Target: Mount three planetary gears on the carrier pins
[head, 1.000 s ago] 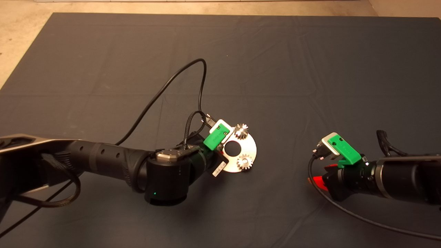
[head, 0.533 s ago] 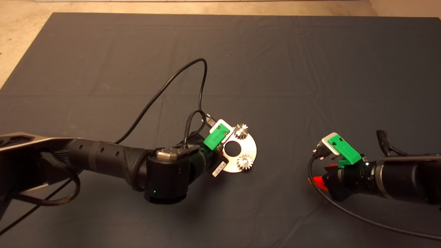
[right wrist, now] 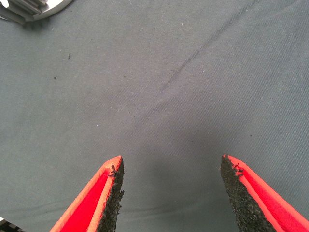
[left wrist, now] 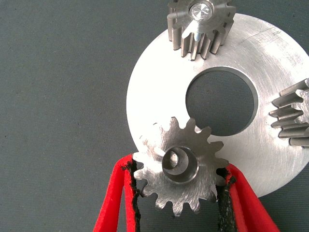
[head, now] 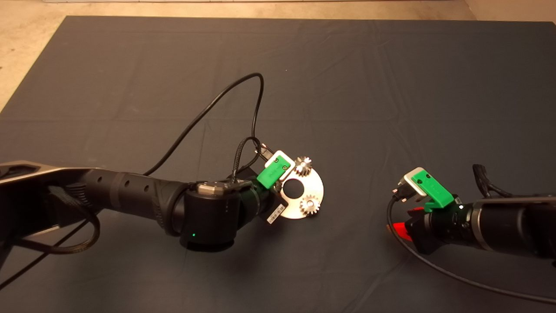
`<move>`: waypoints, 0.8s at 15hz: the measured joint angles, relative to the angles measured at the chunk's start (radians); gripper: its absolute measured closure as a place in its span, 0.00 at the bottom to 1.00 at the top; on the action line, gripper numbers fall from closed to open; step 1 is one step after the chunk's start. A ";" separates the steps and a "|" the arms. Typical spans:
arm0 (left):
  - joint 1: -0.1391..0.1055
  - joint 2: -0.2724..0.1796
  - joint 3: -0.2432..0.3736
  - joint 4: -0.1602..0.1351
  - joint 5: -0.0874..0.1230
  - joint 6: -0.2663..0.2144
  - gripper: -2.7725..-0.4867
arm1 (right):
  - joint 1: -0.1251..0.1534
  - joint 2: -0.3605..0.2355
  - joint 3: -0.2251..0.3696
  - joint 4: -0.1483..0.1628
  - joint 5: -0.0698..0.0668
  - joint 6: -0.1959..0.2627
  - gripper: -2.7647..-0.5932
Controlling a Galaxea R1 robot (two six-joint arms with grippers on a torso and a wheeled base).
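Left end effector (left wrist: 178, 186) clamped on gear (left wrist: 179, 165) at disc (left wrist: 154, 87) edge, right end effector (right wrist: 170, 181) spread over bare mat (right wrist: 193, 77)

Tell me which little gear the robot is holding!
Find the shiny metal disc in the middle of the dark mat. Three small gears sit around its big hole. The held gear is the only one squeezed between the left gripper and its red fingers.

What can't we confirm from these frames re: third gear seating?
- Third pin: left wrist view, the held gear covers most of it; only its end shows in the bore, so alignment is unknown.
- Held gear and left gripper: hidden in head view under the wrist camera mount.
- Gear on the disc: cut off by the left wrist picture's edge.
- Right gripper, open over the mat: partly hidden in head view.
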 joint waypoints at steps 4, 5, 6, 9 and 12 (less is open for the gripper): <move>-0.001 -0.003 0.000 -0.003 -0.003 0.000 0.91 | 0.000 0.005 0.000 0.000 0.000 0.000 0.60; -0.003 -0.008 0.000 -0.005 -0.008 0.000 0.91 | 0.000 0.005 0.000 0.000 0.000 0.000 0.60; -0.003 -0.011 0.000 -0.006 -0.011 0.000 0.91 | 0.000 0.005 0.000 0.000 0.000 0.000 0.60; -0.008 -0.017 0.000 -0.012 -0.018 0.000 0.91 | 0.000 0.005 0.000 0.000 0.000 0.000 0.60; -0.021 -0.023 0.004 -0.029 -0.013 0.000 0.91 | 0.000 0.006 0.000 -0.001 0.000 0.000 0.60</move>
